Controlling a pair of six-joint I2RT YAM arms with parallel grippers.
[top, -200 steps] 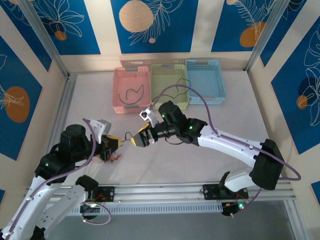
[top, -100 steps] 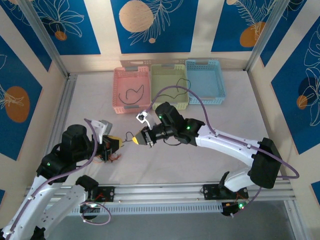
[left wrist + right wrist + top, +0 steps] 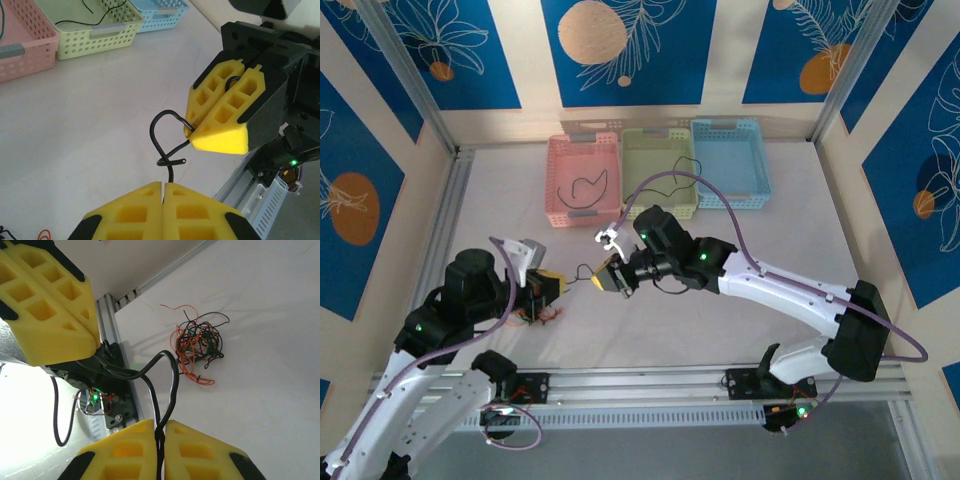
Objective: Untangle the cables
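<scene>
**One Strand Held by Both End Effectors, Clump on the Tabletop**

**Positions.** The left end effector [image 3: 548,287] was closed with its jaws pressed together, pinching one end of a black strand [image 3: 151,135] in the seam between the pads. Just below it, on the tabletop [image 3: 720,330], lay the clump [image 3: 197,345], a small knot of black and orange-red wires with a few loose ends trailing out. The strand rose off the surface and spanned the short gap between the two end effectors, forming one open loop with a crossing near the left pads. The right end effector [image 3: 610,277] was likewise closed, clamping a doubled-over part of the strand. At the far edge stood the pink basket [image 3: 560,160], holding one black cable, then the green basket [image 3: 660,140] and the blue basket [image 3: 730,130].

**Handling.**
- The wires appeared very light and limp. They would likely hold a curl and spring back rather than lie straight.
- The insulation looked smooth and thin, so a loose pinch would probably slip. A grip deep in the pads was advisable.
- The best hold was judged to be near a free end, clear of any crossing.
- A pull on the clump's core would probably tighten the knot. Loose outer loops were the safer hold.
</scene>
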